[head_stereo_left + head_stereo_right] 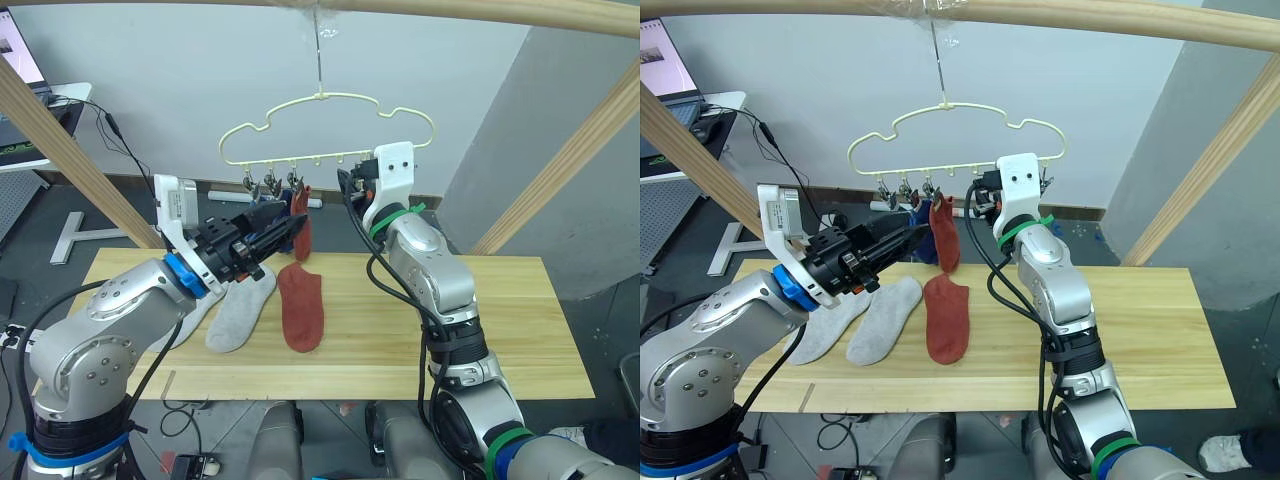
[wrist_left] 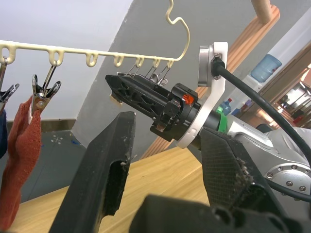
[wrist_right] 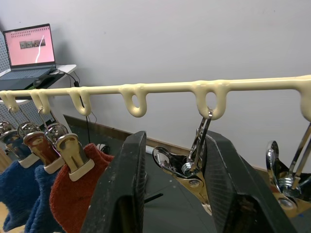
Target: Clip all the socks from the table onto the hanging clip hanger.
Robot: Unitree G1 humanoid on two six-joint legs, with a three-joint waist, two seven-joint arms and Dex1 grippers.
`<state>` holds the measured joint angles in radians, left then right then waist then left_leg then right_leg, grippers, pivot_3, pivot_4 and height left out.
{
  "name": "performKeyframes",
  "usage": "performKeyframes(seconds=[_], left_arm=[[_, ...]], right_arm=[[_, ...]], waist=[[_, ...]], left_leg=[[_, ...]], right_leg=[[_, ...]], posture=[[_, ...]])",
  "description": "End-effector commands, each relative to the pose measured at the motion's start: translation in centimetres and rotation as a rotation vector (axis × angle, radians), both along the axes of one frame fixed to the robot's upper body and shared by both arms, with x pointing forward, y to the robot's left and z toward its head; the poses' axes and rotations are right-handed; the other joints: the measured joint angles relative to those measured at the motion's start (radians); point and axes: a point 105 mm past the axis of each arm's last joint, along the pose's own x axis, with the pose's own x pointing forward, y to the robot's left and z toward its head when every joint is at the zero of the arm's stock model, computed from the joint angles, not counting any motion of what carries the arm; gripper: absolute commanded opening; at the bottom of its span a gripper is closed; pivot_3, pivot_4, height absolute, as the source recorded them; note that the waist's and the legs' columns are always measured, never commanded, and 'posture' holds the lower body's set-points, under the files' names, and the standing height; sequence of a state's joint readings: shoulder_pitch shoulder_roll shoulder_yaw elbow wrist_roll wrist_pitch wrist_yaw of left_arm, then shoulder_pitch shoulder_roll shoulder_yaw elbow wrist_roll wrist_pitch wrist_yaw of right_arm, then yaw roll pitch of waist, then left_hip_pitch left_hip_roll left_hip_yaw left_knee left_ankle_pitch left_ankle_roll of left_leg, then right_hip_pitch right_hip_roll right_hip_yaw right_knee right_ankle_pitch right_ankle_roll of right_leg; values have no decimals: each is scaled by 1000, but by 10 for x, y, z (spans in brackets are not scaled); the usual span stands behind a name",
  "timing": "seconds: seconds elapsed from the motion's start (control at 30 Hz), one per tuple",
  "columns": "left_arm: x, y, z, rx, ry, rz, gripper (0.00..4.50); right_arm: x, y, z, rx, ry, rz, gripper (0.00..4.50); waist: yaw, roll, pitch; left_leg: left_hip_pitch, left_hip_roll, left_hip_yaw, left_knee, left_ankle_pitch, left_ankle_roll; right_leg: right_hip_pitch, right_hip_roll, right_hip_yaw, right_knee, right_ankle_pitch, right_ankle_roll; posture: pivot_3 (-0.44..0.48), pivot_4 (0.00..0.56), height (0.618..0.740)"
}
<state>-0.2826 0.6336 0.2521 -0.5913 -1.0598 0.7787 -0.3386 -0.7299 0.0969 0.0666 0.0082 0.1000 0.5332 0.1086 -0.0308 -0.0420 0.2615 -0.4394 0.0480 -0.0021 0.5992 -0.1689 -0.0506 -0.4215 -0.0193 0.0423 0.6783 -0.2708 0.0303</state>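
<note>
At the left of the head views the left gripper [image 1: 902,240] reaches up toward the hanging rust sock [image 1: 944,235], its fingers apart and empty in its wrist view, probably backing off or steadying the clip rather than holding anything. Below it on the table [image 1: 1140,320] lie two grey socks [image 1: 885,320] side by side, and just right of them a second rust sock [image 1: 946,318], all flat and within reach for the next pick. Up centre, the hanger [image 1: 955,130] hangs by its hook from the wooden rail [image 1: 1090,14]; blue socks [image 3: 19,194] and the rust one already hang from its left clips. Right of centre the right gripper [image 3: 170,170] is raised to the bar, fingers apart either side of an empty clip [image 3: 192,162], seemingly placed to squeeze it open for the next sock
</note>
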Motion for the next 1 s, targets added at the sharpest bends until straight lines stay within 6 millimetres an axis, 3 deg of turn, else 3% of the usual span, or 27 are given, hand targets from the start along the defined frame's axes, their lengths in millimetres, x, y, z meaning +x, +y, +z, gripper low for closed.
performKeyframes(seconds=[0.03,0.27,0.43,0.6,0.7,0.87,1.0], left_arm=[[-4,0,8,-11,-33,-7,2437],[-2,1,8,-16,-33,-1,2437],[0,1,0,-5,-12,15,2437],[18,12,-63,278,70,161,2437],[27,18,-95,323,113,215,3007],[41,10,-147,403,150,226,4485],[56,3,-180,470,175,253,4485]], right_arm=[[-2,3,19,14,-70,10,1504],[0,0,19,12,-67,8,15],[2,-7,16,21,-32,16,15],[2,-10,6,-4,61,102,15],[3,-14,7,0,86,114,0],[2,-17,9,2,109,124,0],[-1,-19,6,-2,126,116,0]], waist=[[0,0,0],[0,0,0],[0,0,0],[0,0,0],[-1,0,0],[-1,0,0],[-1,0,0]], left_leg=[[0,0,0,0,0,0],[0,0,0,0,0,0],[0,0,0,0,0,0],[1,0,0,0,0,0],[2,0,1,0,0,0],[2,0,2,0,0,0],[2,0,2,0,0,0]], right_leg=[[0,0,0,0,0,0],[0,0,0,0,0,0],[0,0,0,0,0,0],[1,0,1,0,0,0],[1,0,1,0,0,0],[1,0,1,0,0,0],[0,0,1,0,0,0]], posture=[[42,256,740],[40,257,740],[34,258,740],[23,260,740],[-13,263,740],[-36,268,740],[-59,272,740]])
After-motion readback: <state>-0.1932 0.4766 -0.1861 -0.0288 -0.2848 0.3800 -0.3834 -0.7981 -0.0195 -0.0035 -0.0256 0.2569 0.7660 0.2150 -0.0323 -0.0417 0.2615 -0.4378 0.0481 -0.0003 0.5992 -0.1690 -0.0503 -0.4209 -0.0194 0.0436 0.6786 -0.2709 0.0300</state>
